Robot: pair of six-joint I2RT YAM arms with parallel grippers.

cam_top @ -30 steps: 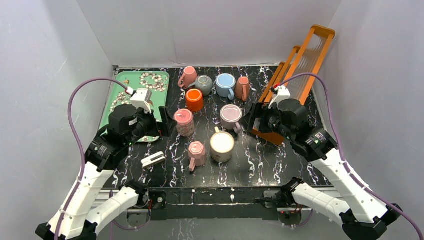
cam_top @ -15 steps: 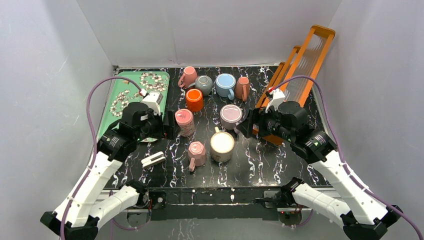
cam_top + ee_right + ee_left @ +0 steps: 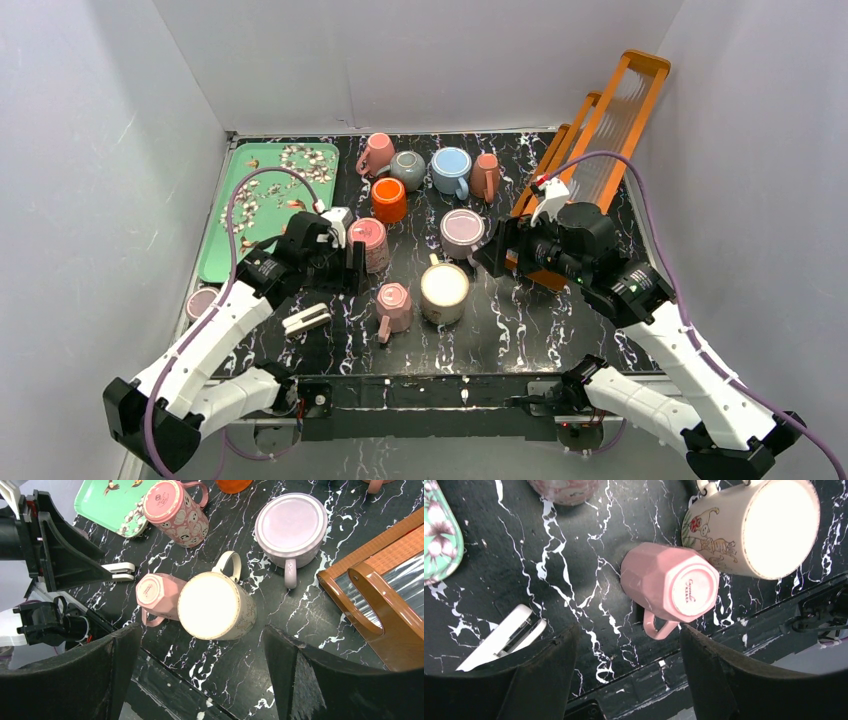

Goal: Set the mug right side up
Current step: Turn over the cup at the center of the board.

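Observation:
A small pink faceted mug (image 3: pixel 393 304) stands upside down near the table's front, handle toward the front edge. It also shows in the left wrist view (image 3: pixel 669 587) and the right wrist view (image 3: pixel 157 596). My left gripper (image 3: pixel 350 266) is open and empty, above the table just left of this mug; in its wrist view (image 3: pixel 629 680) the mug lies ahead of the spread fingers. My right gripper (image 3: pixel 492 250) is open and empty, right of the mugs, also seen in its wrist view (image 3: pixel 200 675). A cream cat-print mug (image 3: pixel 444 290) stands upside down close beside the pink one.
A pink patterned mug (image 3: pixel 368 243), a lilac mug (image 3: pixel 463 232) and an orange mug (image 3: pixel 389 199) stand mid-table; several more mugs line the back. A white clip (image 3: pixel 307 318) lies front left. A green tray (image 3: pixel 215 240) is on the left, an orange rack (image 3: pixel 600 130) on the right.
My left gripper has moved mostly down, near the pink faceted mug. My right gripper shifted slightly left, then held still.

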